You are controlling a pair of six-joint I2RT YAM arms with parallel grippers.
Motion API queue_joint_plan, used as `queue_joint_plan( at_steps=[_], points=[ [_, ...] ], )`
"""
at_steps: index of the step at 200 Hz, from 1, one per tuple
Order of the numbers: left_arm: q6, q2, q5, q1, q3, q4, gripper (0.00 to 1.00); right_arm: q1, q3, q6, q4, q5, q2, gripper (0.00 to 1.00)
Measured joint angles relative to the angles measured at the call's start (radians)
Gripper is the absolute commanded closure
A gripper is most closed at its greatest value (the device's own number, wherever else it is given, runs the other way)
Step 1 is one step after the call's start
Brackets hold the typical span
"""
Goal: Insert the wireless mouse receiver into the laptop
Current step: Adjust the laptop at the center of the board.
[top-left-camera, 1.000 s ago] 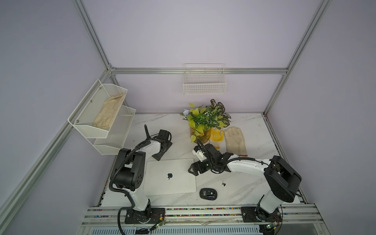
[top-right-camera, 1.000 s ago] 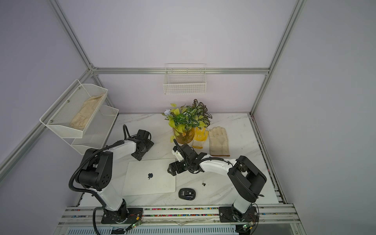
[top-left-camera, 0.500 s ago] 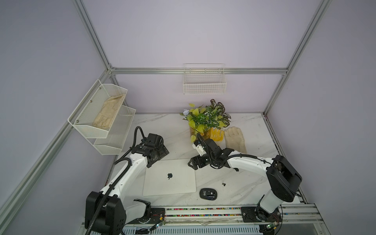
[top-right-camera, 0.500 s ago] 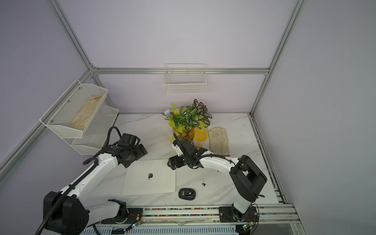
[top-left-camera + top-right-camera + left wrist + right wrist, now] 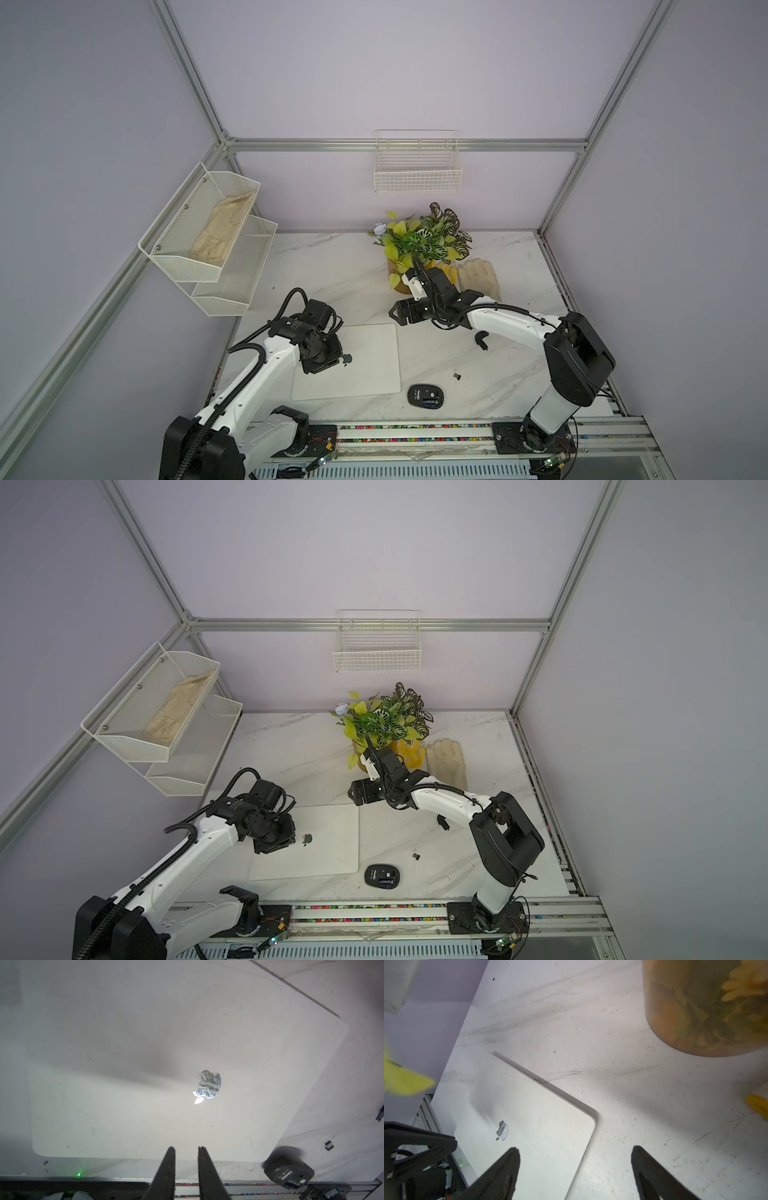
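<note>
The closed white laptop lies flat on the marble table. Its logo shows in both wrist views. The tiny dark receiver lies loose on the table to the right of the laptop, just beyond the black mouse. My left gripper hangs above the laptop's left half, shut to a thin slit with nothing between its fingers. My right gripper hovers open above the laptop's far right corner, holding nothing.
A potted plant stands just behind the right gripper, with a yellow glove and a beige glove beside it. A mesh shelf juts from the left wall. A wire basket hangs on the back wall.
The left arm swung from behind the laptop's far left corner to above its left half, and its jaws closed. The right gripper drew back a little toward the plant.
</note>
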State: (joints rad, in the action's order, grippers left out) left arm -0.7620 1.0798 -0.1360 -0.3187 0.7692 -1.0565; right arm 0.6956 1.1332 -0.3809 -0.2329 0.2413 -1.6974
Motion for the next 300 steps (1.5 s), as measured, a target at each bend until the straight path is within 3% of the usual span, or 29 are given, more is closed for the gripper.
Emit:
queue_joint_plan(
  at_steps=[36, 110, 205, 263, 300],
  points=[
    [-0.037, -0.004, 0.029, -0.035, -0.024, -0.106, 0.79, -0.011, 0.005, 0.0, 0.001, 0.001, -0.025, 0.13],
    [-0.28, 0.053, 0.074, -0.142, -0.099, -0.198, 0.86, -0.029, 0.006, 0.0, 0.009, 0.011, -0.031, 0.13],
    [-0.476, 0.143, 0.142, -0.148, -0.199, -0.149, 0.88, -0.069, 0.005, 0.001, 0.032, 0.045, -0.012, 0.13],
    [-0.529, 0.179, 0.231, -0.149, -0.201, -0.131, 0.85, -0.074, 0.005, 0.0, 0.051, 0.068, -0.002, 0.13],
    [-0.537, 0.286, 0.24, -0.149, -0.172, -0.138, 0.84, -0.074, -0.001, 0.0, 0.054, 0.076, 0.016, 0.13]
  ],
)
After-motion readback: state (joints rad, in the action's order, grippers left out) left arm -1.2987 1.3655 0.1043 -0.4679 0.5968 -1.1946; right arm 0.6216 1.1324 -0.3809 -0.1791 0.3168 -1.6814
